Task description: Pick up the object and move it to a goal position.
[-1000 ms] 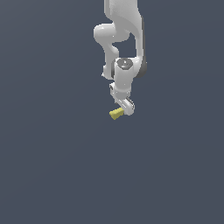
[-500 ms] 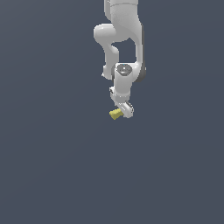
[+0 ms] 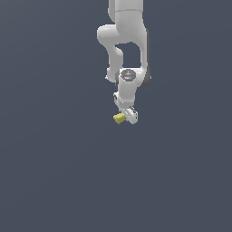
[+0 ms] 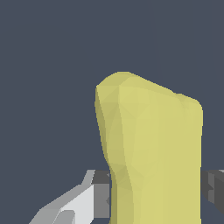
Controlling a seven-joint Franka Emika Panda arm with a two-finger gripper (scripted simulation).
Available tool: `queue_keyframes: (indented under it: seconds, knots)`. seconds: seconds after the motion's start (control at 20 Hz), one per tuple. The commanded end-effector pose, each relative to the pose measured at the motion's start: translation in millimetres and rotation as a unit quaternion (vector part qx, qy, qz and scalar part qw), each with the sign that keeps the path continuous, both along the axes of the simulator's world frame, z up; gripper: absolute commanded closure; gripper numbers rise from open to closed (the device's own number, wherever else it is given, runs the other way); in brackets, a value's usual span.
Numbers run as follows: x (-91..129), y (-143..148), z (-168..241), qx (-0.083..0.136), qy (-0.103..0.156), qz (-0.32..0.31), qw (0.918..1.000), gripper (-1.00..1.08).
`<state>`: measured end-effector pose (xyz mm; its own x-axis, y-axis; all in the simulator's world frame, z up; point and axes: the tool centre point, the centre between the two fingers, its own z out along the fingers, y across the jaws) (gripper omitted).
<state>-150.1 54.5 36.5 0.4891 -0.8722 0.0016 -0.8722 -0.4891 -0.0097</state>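
1. The pincer (image 3: 128, 116) is not yet gripping the yellow block (image 3: 119, 118): in the wrist view its two open fingers (image 4: 101, 192) are standing on either side of the block (image 4: 153, 148), with a thin gap showing at the left finger.
2. The block is sitting between the fingertips, with most of its length sticking out past them toward the exterior view's left, tilted a little and not lying flat.
3. The arm (image 3: 127, 41) is reaching down from the top of the exterior view, with its wrist bent over the pincer.
4. Compared with a second ago and half a second ago, the pincer is showing lower in the exterior view and covering more of the block, while the block is staying in place.
5. That is suggesting the pincer has just come down around the block, so closing on it is the step in hand, with the pick-up still to be done.
6. No goal marker is showing in either view, so how much travel is remaining cannot be told.
7. The block is not yet lifted clear of the ground.
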Motion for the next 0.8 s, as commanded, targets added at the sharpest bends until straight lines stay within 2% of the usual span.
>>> queue_keyframes:
  seconds: [0.0, 0.35, 0.75]
  knots:
    - [-2, -1, -7, -0.002, 0.005, 0.0, 1.0, 1.08]
    - [-2, -1, -7, -0.002, 0.005, 0.0, 1.0, 1.08]
    - [11, -8, 1, 0.0, 0.0, 0.0, 1.0, 1.08]
